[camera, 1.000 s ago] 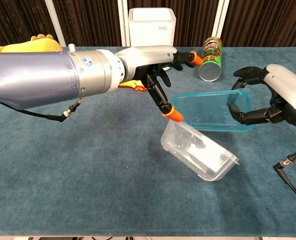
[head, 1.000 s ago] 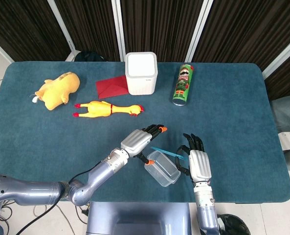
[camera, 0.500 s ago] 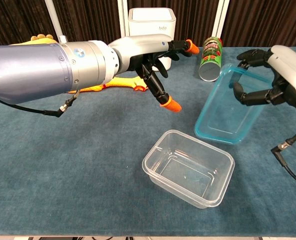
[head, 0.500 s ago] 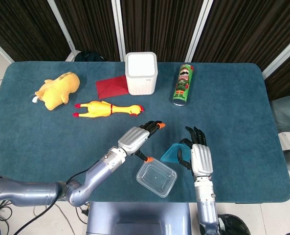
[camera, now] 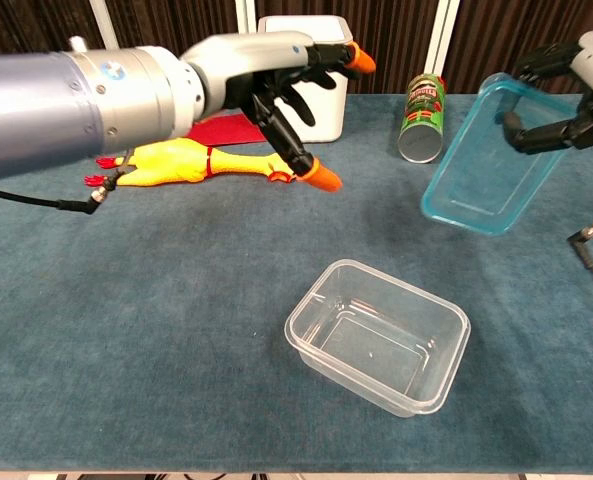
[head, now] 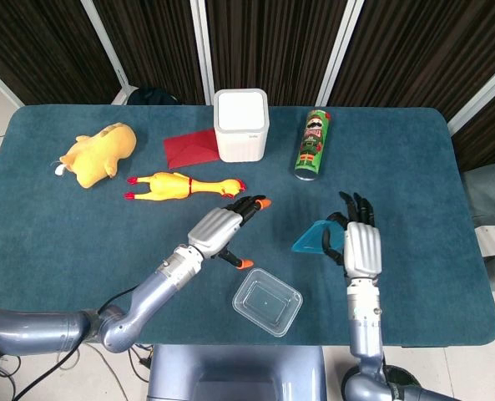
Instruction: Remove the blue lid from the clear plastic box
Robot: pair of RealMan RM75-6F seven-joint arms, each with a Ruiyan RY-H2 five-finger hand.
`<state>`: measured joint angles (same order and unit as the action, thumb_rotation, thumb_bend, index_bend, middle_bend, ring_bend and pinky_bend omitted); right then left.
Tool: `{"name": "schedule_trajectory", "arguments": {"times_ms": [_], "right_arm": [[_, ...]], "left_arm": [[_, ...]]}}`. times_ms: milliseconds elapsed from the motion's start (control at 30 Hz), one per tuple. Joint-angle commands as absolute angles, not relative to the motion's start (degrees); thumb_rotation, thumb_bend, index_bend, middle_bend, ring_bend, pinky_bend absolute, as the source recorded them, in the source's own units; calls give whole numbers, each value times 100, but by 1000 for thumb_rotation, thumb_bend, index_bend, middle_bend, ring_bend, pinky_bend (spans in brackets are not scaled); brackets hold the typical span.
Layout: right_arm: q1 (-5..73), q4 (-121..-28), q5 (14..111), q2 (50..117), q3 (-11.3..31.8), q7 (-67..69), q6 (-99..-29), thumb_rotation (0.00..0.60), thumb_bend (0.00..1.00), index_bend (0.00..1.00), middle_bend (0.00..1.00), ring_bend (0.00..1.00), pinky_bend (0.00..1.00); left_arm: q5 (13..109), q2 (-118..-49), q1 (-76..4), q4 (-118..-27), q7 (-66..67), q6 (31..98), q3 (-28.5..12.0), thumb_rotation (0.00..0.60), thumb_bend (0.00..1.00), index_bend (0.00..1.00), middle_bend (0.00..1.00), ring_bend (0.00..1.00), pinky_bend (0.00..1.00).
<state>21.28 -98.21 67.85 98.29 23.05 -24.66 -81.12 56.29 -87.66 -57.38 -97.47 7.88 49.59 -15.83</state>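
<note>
Blue lid point(camera: 491, 155) hangs tilted in the right hand's point(camera: 566, 95) grip, above the desk point(head: 414, 167). Left hand point(camera: 276, 75) spread, holding nothing. One clear plastic box point(camera: 378, 335) sits uncovered.

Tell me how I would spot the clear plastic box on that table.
Start at the blue table's near edge, midway between the two robot arms. The clear plastic box sits there upright, open and empty. Unlike the white container at the far side, it is see-through and shallow.
</note>
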Motion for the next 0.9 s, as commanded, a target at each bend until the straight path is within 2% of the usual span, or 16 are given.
{"name": "schedule_trajectory", "arguments": {"times_ms": [33,300,567,633,700,767,833,900], "right_arm": [[2159,-9711,6626,9579,2466,-2517,-8035,600,613,603,161,0,0],[2251,-9709,6138,9020,2543,-3167,-7851,600,614,611,167,0,0],[2495,-9615,5329,8947,2393,-4246,-7727,600,614,598,167,0,0],[2544,-9624,5142,8965,2353,-4441,-7735,600,614,527,156,0,0],[2602,-9625,4957,8966,2290,-4640,-7719,600,614,348,108,0,0],[2639,-9629,4852,8964,2243,-4712,-7694,600,594,95,31,0,0],[2669,-9639,4777,8965,2214,-4751,-7703,600,528,3,2,0,0],[2702,-9645,4755,8984,2192,-4712,-7719,600,451,0,0,0,0]], "left_arm": [[5760,-8530,-5602,-9915,656,5038,-1598,600,0,0,12,10,198],[6074,-7803,-5196,-10398,342,5226,-1543,600,0,0,13,10,197],[6363,-7121,-4818,-10663,26,5343,-1450,600,0,0,14,10,197],[6432,-7006,-4751,-10690,-62,5351,-1433,600,0,0,13,10,197],[6512,-6883,-4676,-10723,-169,5353,-1410,600,0,0,13,10,197],[6568,-6790,-4616,-10743,-235,5356,-1382,600,0,0,12,8,196],[6620,-6726,-4564,-10758,-303,5371,-1367,600,0,0,11,2,191],[6668,-6671,-4507,-10768,-386,5385,-1347,600,0,0,11,0,185]]}}
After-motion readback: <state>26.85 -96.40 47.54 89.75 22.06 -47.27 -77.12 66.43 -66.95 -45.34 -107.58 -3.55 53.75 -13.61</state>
